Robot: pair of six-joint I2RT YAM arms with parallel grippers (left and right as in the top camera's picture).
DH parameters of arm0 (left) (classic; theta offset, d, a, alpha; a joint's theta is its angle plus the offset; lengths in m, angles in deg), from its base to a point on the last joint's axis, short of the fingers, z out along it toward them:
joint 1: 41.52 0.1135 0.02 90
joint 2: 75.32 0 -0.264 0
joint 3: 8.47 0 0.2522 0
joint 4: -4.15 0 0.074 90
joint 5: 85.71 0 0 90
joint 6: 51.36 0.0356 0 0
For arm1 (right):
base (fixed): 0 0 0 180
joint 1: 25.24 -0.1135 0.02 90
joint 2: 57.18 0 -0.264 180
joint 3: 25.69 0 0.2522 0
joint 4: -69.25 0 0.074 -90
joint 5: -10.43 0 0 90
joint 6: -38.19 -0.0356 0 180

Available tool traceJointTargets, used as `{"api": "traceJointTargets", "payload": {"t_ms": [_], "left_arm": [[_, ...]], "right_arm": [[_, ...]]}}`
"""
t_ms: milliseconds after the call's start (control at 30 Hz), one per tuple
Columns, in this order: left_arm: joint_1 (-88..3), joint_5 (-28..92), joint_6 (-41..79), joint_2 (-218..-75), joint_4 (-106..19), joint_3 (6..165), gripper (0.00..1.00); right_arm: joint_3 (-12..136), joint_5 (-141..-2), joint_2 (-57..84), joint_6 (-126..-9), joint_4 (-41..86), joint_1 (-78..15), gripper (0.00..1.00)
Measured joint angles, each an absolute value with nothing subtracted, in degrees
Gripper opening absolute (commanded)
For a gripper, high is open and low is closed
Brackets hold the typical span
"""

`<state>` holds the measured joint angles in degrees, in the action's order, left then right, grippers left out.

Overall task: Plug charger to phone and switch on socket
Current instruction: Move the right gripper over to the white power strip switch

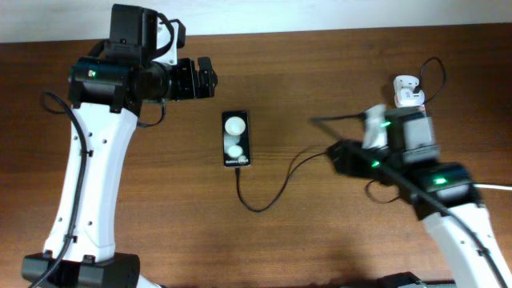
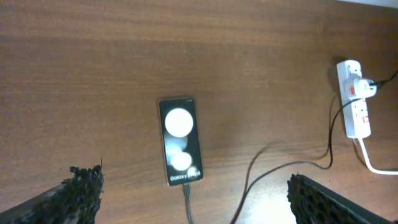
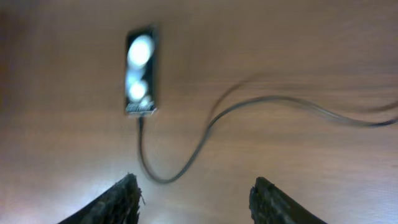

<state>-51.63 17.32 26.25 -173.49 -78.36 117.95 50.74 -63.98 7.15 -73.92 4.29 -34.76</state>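
Glossy black rectangular phone point(image 1: 236, 139) on grained brown wooden table point(image 1: 320, 248), thin black charger cable point(image 1: 272, 192) curling from its end; white plastic power strip point(image 2: 359, 119) well apart. Left claw point(image 2: 193, 182) spread wide, right claw point(image 3: 196, 182) half open.

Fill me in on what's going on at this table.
A phone is being set up to charge. The charger reaches the lower end of the phone and appears plugged in. The left gripper and right gripper are open, holding nothing. The socket sits off to the right, adapter in; its switch state is unclear.
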Motion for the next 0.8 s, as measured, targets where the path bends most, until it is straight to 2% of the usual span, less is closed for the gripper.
{"api": "traceJointTargets", "payload": {"t_ms": [167, 367, 433, 633, 800], "left_arm": [[-51.6, 17.3, 26.3, -173.5, -78.6, 118.0, 0.99], [-51.6, 17.3, 26.3, -173.5, -78.7, 118.0, 0.99], [-51.6, 17.3, 26.3, -173.5, -78.6, 118.0, 0.99], [-51.6, 17.3, 26.3, -173.5, -78.6, 118.0, 0.99], [-51.6, 17.3, 26.3, -173.5, -78.6, 118.0, 0.99]], "right_arm": [[59.7, -64.4, 7.7, -70.9, 1.7, -17.9, 0.31], [73.2, -62.5, 20.7, -70.0, -1.2, -3.0, 0.2], [77.0, -61.1, 25.8, -69.7, -1.7, -0.2, 0.05], [80.9, -57.8, 41.6, -69.4, 2.9, 6.0, 0.04], [80.9, -57.4, 52.0, -69.3, 7.6, 7.3, 0.04]]}}
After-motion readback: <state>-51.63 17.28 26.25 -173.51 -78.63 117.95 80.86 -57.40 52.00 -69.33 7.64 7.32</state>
